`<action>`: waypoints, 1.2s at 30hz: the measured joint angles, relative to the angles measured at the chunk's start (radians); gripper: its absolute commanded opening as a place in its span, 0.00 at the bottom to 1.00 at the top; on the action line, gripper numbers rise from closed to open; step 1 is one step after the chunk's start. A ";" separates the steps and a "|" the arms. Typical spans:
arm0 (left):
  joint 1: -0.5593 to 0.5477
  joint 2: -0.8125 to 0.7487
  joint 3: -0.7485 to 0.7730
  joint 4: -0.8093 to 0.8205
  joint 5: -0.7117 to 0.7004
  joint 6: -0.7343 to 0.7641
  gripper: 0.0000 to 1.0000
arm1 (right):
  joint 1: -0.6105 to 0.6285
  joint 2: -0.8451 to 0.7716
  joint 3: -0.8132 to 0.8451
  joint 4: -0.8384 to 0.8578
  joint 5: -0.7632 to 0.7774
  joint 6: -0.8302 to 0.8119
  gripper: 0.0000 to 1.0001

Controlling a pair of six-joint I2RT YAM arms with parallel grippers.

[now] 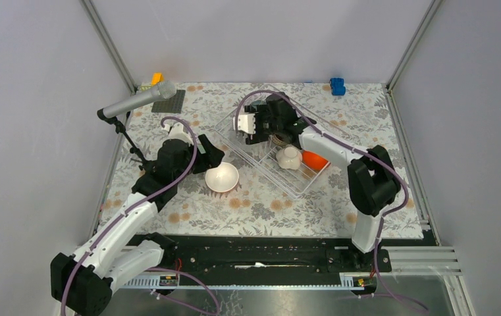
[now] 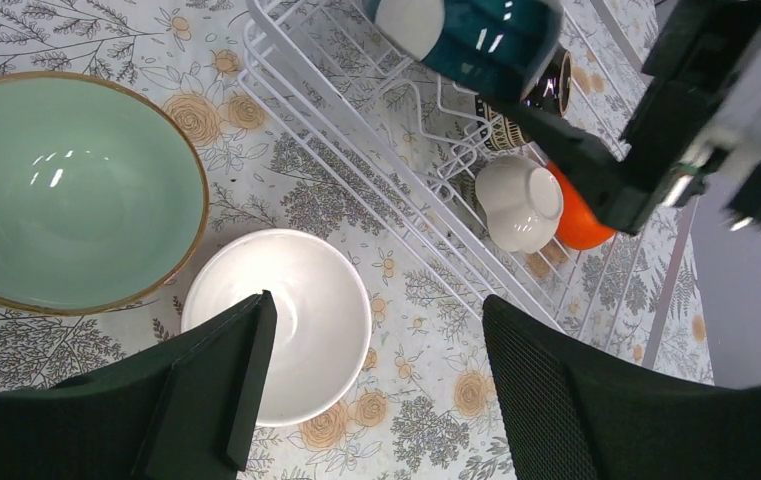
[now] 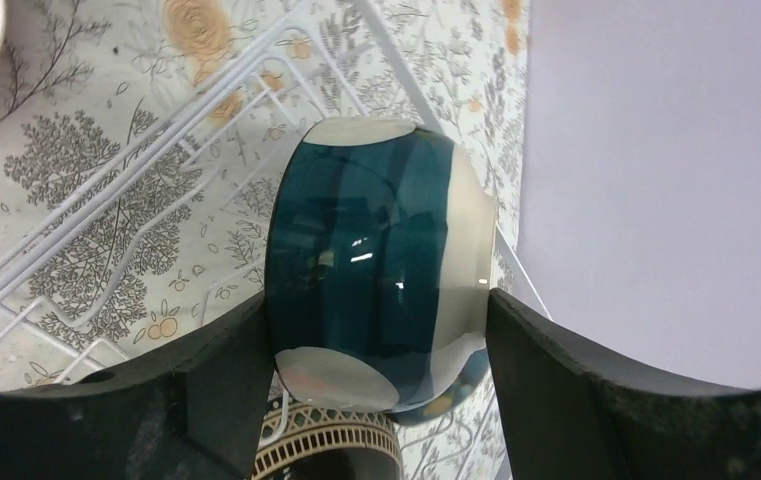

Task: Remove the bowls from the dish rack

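The clear wire dish rack (image 1: 313, 131) stands at the table's middle back. In it are an upturned white bowl (image 1: 290, 158), an orange bowl (image 1: 315, 160) and a dark brown patterned bowl (image 2: 548, 92). My right gripper (image 3: 378, 320) is shut on a dark blue bowl (image 3: 371, 265) and holds it on edge above the rack (image 3: 136, 190). My left gripper (image 2: 376, 325) is open and empty above a white bowl (image 2: 301, 300) on the cloth left of the rack (image 2: 356, 150). A pale green bowl (image 2: 66, 190) sits beside the white one.
A microphone on a stand (image 1: 139, 102) leans over the back left, near a dark grey flat plate (image 1: 170, 102) and yellow blocks (image 1: 155, 79). A small blue toy block (image 1: 337, 85) lies at the back right. Frame posts rise at the back corners.
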 measured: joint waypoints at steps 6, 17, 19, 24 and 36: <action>0.000 -0.018 -0.008 0.007 0.014 -0.013 0.81 | -0.020 -0.100 -0.053 0.074 0.038 0.235 0.52; 0.000 0.003 -0.049 0.115 0.163 -0.035 0.81 | -0.024 -0.337 -0.160 0.224 0.349 0.830 0.47; 0.000 0.027 -0.049 0.138 0.185 -0.037 0.81 | -0.024 -0.365 -0.185 0.227 0.374 0.885 0.56; 0.000 0.059 -0.049 0.146 0.199 -0.039 0.81 | -0.025 -0.370 -0.227 0.182 0.430 0.980 0.59; 0.000 0.075 -0.049 0.137 0.181 -0.039 0.81 | -0.049 -0.132 0.075 -0.148 0.608 1.331 0.54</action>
